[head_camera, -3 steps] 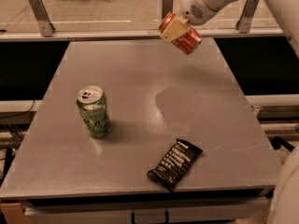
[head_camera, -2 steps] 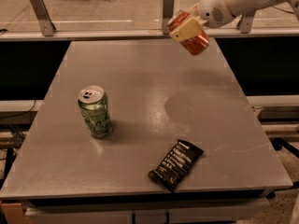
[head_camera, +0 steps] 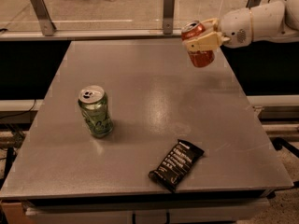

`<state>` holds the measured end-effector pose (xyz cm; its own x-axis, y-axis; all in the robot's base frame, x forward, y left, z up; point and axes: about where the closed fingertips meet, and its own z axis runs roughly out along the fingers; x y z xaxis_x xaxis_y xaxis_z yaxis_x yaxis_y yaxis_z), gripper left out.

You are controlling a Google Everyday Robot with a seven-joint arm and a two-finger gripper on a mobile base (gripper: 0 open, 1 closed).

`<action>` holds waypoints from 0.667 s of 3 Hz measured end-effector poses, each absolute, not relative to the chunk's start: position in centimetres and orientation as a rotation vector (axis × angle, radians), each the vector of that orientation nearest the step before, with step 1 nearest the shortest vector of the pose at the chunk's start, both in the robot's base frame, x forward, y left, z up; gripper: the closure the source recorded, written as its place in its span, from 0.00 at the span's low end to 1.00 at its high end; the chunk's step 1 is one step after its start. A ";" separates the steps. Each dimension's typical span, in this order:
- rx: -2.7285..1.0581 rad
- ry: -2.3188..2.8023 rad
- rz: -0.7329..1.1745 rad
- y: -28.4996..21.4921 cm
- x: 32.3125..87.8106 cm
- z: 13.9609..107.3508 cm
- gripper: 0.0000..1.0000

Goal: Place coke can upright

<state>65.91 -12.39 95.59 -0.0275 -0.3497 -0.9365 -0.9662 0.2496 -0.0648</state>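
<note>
The red coke can (head_camera: 200, 45) hangs in the air over the far right part of the grey table (head_camera: 149, 101). It stands nearly upright, silver top up, tilted slightly. My gripper (head_camera: 202, 38) comes in from the right on a white arm and is shut on the can, its cream fingers (head_camera: 205, 42) clamped across the can's upper half. The can is well above the table surface and touches nothing else.
A green patterned can (head_camera: 96, 111) stands upright on the table's left side. A black snack wrapper (head_camera: 176, 164) lies near the front edge. A rail with metal posts (head_camera: 168, 6) runs behind the table's far edge.
The arm has swung to the right and the can has turned from a strong tilt to nearly upright, still held in the air.
</note>
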 end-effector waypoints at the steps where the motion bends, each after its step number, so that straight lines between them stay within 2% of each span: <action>1: -1.193 1.471 0.951 -12.4 64.7 94.5 1.00; 2: -1.130 1.380 1.065 -11.8 63.6 93.5 1.00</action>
<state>63.59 -11.77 93.51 -0.0460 -0.0886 -0.9950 -0.9849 0.1705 0.0303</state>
